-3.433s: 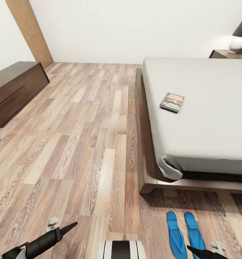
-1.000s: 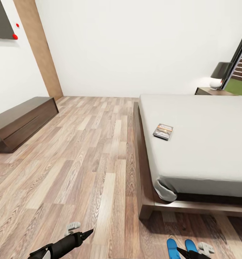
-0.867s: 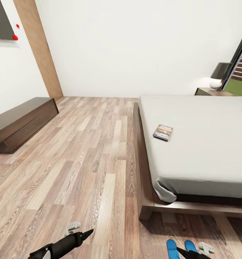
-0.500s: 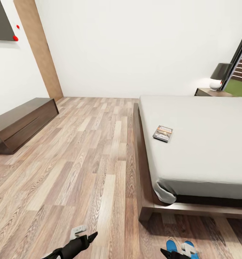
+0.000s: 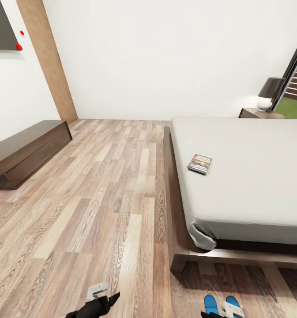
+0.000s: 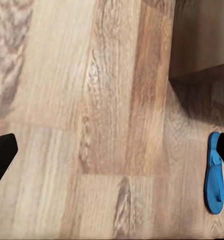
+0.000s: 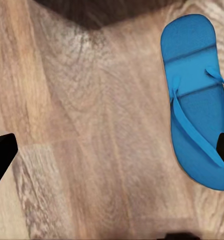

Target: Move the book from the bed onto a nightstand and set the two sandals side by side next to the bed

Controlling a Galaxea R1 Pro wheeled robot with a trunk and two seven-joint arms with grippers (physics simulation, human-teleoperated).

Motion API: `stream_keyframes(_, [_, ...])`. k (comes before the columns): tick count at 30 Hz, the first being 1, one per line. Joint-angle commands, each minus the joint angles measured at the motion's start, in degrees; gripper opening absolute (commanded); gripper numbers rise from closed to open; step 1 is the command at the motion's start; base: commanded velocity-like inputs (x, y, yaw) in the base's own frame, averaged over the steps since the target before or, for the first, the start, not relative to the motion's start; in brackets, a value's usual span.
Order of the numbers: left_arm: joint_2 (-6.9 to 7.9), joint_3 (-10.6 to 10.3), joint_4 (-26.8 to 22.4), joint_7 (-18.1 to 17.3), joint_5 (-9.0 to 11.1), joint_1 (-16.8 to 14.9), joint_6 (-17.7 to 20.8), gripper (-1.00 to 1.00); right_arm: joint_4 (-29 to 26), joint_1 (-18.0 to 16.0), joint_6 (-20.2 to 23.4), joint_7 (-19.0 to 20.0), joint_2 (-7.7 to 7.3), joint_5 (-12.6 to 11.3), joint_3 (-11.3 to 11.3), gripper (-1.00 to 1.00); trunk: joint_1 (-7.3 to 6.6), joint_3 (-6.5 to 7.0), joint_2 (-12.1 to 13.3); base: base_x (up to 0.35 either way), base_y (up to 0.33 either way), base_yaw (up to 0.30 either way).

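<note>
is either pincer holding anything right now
Nothing is held. Both pincers, left and right, are open over bare floor; the sandals lie untouched.

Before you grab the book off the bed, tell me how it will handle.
The book looks thin and small, so probably light and a little bendy. It lies flat on the soft-looking grey mattress of the bed, so fingers may struggle to get under an edge; sliding it toward the bed's side could help. Its cover may be smooth and slip in a pinch.

A home bedroom; low double bed (image 5: 254, 176), nightstand (image 5: 258, 113) with lamp (image 5: 268, 92), wood-plank floor (image 5: 99, 190).
</note>
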Motion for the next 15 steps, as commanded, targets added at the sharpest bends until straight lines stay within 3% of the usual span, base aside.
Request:
stream_keyframes(1, [0.03,0.04,0.25,-0.32,-1.31,-0.02,-0.48,1.0,0.21,-0.02,0.1,0.22,-0.06,-0.34,-0.14,1.0,-0.23,0.14,0.38,0.0,0.0,0.0])
stream_keyframes(4, [-0.04,-0.23,0.58,-0.31,-2.66,0.0,-0.86,1.0,0.41,-0.02,0.11,0.19,-0.09,-0.38,-0.15,1.0,-0.89,0.68,1.59,0.0,0.0,0.0])
stream_keyframes(11, [-0.12,-0.39,2.58,-0.21,-3.17,0.03,-1.06,1.0,0.48,-0.02,0.11,0.18,-0.1,-0.57,-0.19,1.0,-2.43,1.93,4.4,0.0,0.0,0.0])
stream_keyframes(15, [-0.12,-0.36,2.82,-0.23,-3.22,0.03,-1.12,1.0,0.48,-0.02,0.11,0.18,-0.1,-0.85,-0.23,1.0,-2.43,1.93,4.4,0.0,0.0,0.011])
